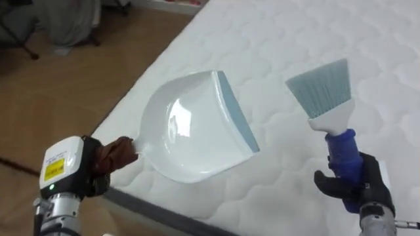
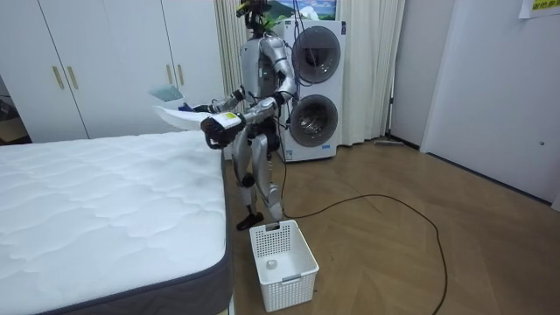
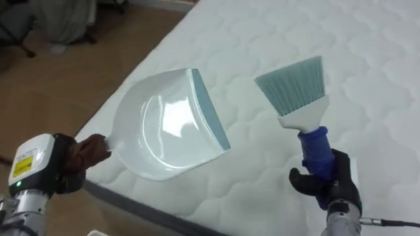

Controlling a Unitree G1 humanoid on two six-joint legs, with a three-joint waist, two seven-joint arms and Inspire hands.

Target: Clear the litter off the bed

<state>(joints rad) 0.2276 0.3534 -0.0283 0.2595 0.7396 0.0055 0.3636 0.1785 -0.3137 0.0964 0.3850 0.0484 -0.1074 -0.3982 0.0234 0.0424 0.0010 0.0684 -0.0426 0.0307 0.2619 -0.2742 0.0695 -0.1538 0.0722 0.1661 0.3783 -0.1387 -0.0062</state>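
We find the robot standing at the side of the bed point(image 2: 105, 201), with two stacked washing machines point(image 2: 313, 92) just behind it and a wardrobe point(image 2: 105, 61) beyond the bed at the room view's left. A basket point(image 2: 293, 284) sits on the floor near the bed's corner, before the robot's feet. Over the bed's edge we see the dustpan point(image 1: 190, 128), held at its left end by the left hand point(image 1: 115, 156), which is off the bed, above the floor. To the dustpan's right, above the bed, the brush point(image 1: 325, 92) stands up from the right hand point(image 1: 364, 185).
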